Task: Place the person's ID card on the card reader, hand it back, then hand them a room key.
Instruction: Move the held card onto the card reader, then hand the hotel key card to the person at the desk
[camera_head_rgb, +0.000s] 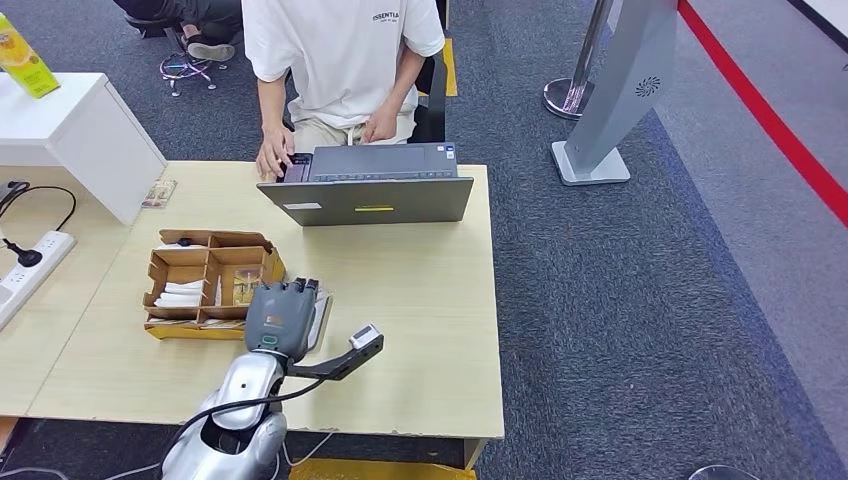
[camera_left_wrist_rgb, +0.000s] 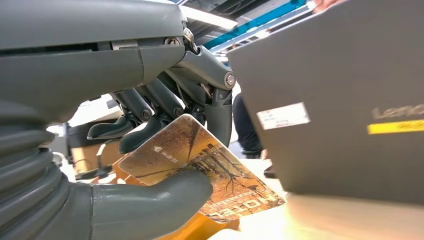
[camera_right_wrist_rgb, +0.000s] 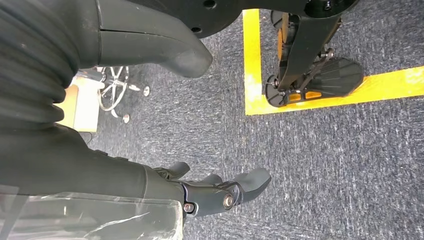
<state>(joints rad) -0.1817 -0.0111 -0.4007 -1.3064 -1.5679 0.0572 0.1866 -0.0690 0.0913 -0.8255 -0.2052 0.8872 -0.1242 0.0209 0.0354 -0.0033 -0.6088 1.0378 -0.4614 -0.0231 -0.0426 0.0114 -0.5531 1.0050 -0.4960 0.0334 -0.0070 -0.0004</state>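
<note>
Three views, entered in order.

Head view: the left hand (camera_head_rgb: 281, 318) hangs over the near-left part of the counter (camera_head_rgb: 420, 300), just beside the right wall of the cardboard organiser (camera_head_rgb: 208, 282); its fingers point toward the far edge. A person (camera_head_rgb: 340, 60) sits behind that far edge, hands at a laptop (camera_head_rgb: 370, 185) whose lid back faces the robot. A power strip (camera_head_rgb: 30, 265) lies on the side desk at left.

Left wrist view: the left hand pinches a room key (camera_left_wrist_rgb: 200, 167), a brown printed card, between thumb (camera_left_wrist_rgb: 155, 200) under it and fingers (camera_left_wrist_rgb: 150, 132) above it; the rest of the card juts free toward the laptop's lid. The card is off the counter, over the organiser's yellow edge.

Right wrist view: the right hand (camera_right_wrist_rgb: 220, 192) hangs over grey carpet with a yellow line, fingers loosely apart and holding nothing.

Step, as judged: the last one, handing over the room key; the card looks freshly lifted from the organiser. No ID card can be made out; a flat grey-white device, likely the card reader, lies partly under the left hand. The next move calls for carrying the card across the counter, past or over the laptop, to the far edge with the pinch kept firm, and holding it there within the person's reach.
</note>
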